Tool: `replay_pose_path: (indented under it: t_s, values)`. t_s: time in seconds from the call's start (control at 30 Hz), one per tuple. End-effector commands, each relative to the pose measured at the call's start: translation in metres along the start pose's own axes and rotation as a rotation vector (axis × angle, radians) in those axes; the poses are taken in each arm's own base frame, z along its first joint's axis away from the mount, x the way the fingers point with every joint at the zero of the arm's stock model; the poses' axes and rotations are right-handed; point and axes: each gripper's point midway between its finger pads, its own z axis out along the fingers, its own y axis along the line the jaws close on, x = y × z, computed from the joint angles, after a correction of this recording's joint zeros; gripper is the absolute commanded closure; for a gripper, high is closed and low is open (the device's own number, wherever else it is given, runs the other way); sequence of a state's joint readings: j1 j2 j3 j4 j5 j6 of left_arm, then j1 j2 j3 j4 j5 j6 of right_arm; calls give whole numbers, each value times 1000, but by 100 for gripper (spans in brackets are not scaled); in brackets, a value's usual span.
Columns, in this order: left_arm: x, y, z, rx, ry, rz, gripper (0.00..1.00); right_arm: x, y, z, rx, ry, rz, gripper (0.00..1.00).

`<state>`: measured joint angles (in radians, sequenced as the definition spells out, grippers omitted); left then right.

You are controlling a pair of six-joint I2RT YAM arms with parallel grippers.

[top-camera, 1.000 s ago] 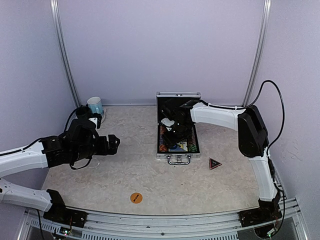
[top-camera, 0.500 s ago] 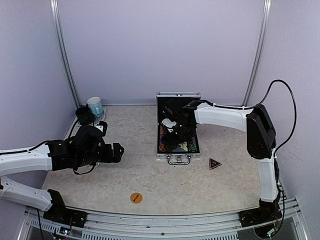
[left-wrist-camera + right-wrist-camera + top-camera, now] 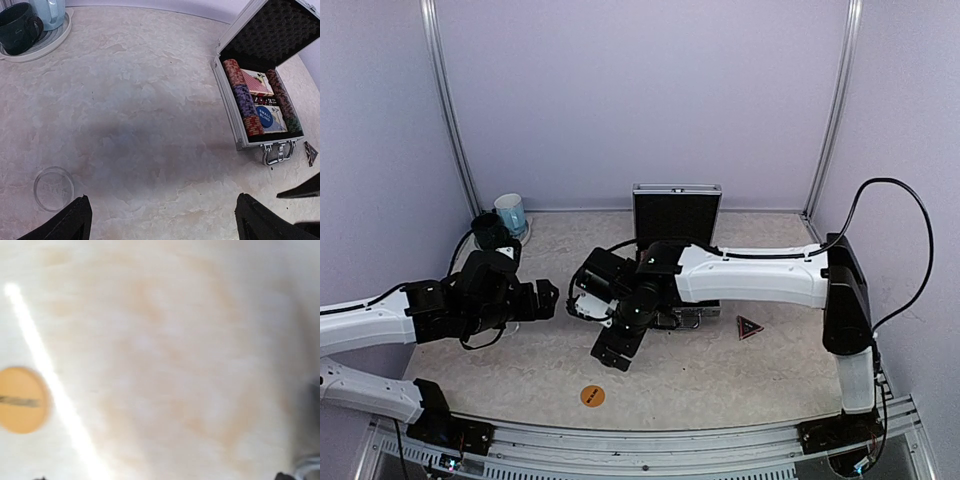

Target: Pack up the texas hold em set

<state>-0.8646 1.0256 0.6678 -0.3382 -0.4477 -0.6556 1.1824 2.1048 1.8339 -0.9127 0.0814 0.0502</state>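
The silver case (image 3: 227, 97) stands open, its black-lined lid (image 3: 677, 215) upright. Inside lie chip stacks (image 3: 244, 97), card decks (image 3: 257, 82) and a blue button (image 3: 264, 117). My right arm reaches across the case's base in the top view. My right gripper (image 3: 610, 355) hovers open and empty over bare table, up and to the right of the orange button (image 3: 592, 396). That orange button (image 3: 22, 400) shows blurred at the left of the right wrist view. The dark triangular marker (image 3: 750, 327) lies right of the case. My left gripper (image 3: 548, 298) is open over bare table left of the case, holding nothing.
A dark green mug (image 3: 488, 230) and a light blue mug (image 3: 510, 213) sit on a plate (image 3: 47, 46) at the back left corner. A clear round disc (image 3: 53, 187) lies on the table near my left gripper. Metal posts frame the back wall.
My right arm has swung out of the case, forward and left toward the orange button, opening its jaws wider. The left gripper stayed nearly in place.
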Motion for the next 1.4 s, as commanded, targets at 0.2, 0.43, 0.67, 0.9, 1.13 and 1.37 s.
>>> replay_pose_path:
  t_s: [0.2, 0.43, 0.67, 0.9, 1.13, 1.37]
  values:
    - [-20, 5, -11, -37, -49, -19, 1, 13, 88, 38, -116, 90, -252, 1]
    - [-33, 11, -20, -45, -91, -44, 1, 7, 108, 61, -134, 121, -266, 1]
    - [-37, 13, -22, -47, -105, -55, 1, 14, 109, 81, -127, 176, -250, 6]
    - [-39, 15, -22, -48, -112, -61, 1, 24, 102, 90, -160, 211, -199, 17]
    - [-39, 17, -23, -49, -115, -64, 1, 34, 95, 96, -184, 237, -173, 37]
    - [-40, 20, -24, -55, -119, -67, 1, 41, 90, 97, -146, 258, -147, 47]
